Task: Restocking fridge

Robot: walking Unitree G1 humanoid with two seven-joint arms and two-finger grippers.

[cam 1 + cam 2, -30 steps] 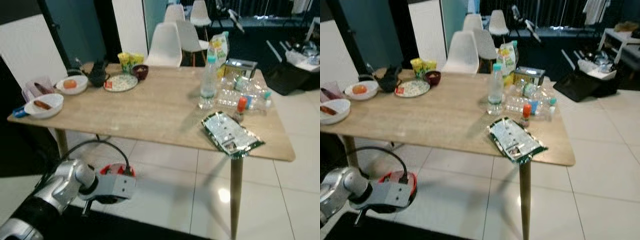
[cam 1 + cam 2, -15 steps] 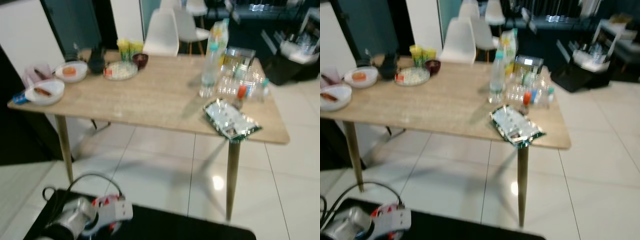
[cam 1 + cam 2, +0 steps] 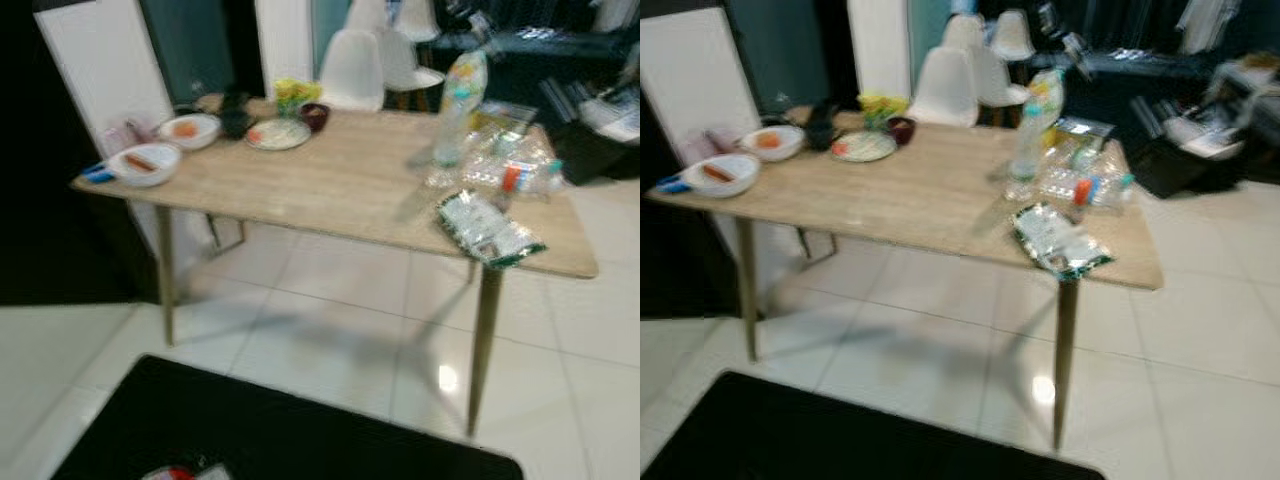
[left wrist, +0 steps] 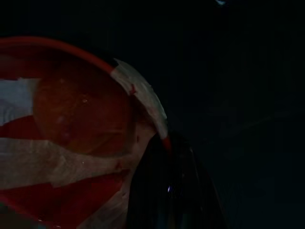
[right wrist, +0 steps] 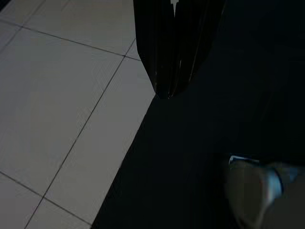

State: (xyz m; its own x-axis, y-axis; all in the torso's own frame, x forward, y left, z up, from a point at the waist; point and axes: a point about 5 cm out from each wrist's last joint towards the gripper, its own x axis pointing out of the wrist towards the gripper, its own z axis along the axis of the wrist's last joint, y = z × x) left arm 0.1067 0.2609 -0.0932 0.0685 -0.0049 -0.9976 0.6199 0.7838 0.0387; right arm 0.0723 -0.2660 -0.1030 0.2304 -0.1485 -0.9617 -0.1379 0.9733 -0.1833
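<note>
Left eye view: a long light-wood table (image 3: 330, 190) on slim legs stands on glossy pale floor tiles (image 3: 330, 330), slightly blurred. At its left end sit a white bowl holding a reddish sausage-like piece (image 3: 145, 162) and, behind it, a white bowl with something orange inside (image 3: 188, 129). A round plate of pale food (image 3: 278, 134) lies near a small dark bowl (image 3: 314, 115) and a yellow-green bunch (image 3: 292, 95). Toward the right end, a tall clear plastic bottle (image 3: 452, 125) stands upright beside clear bottles lying flat (image 3: 500, 165); a flat green-edged silvery packet (image 3: 487, 228) rests near the table's front edge. White moulded chairs (image 3: 355, 68) stand behind, and a black mat (image 3: 280, 430) covers the near floor.

Right eye view: the same table, with a white panel (image 3: 690, 70) behind its left end and a dark, cluttered room beyond.

Left wrist view: very dark; a round red-rimmed container striped with pale tape (image 4: 71, 138) sits right at the left gripper (image 4: 171, 191), between the black fingers (image 4: 169, 186). It is gripped, not merely touched.

Right wrist view: the right gripper (image 5: 167, 90) hangs with its fingers pressed together, holding nothing, over the line where tiles meet the black mat.
</note>
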